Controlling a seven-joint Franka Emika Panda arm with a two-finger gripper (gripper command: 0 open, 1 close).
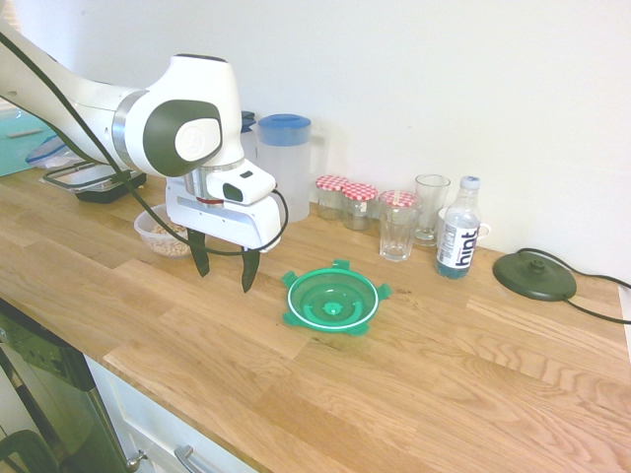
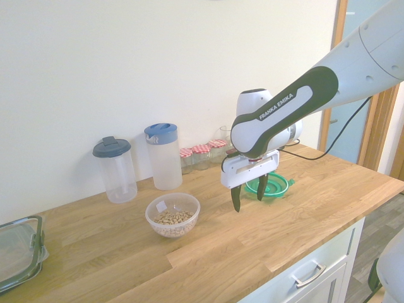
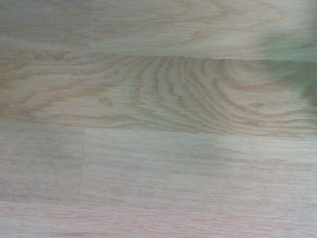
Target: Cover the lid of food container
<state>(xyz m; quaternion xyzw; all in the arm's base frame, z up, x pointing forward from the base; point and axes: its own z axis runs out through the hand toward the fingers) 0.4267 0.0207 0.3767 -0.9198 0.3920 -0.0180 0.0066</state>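
Open worktop between lid and food container

Bare worktop [image 1: 414, 365] lies between the lid [image 1: 332, 300] and the food container [image 2: 172, 214], where the open jaws hang; jugs [image 2: 163, 155], jars [image 1: 346, 201], glasses [image 1: 398, 225] and a bottle [image 1: 457, 229] stand along the far wall.

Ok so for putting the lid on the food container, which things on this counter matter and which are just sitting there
Part of the job:
green lid
food container with grains
hand, open and empty between them

Just lying about:
two clear jugs with blue lids
red-checked jars
drinking glasses
water bottle
black disc with cord
rectangular box
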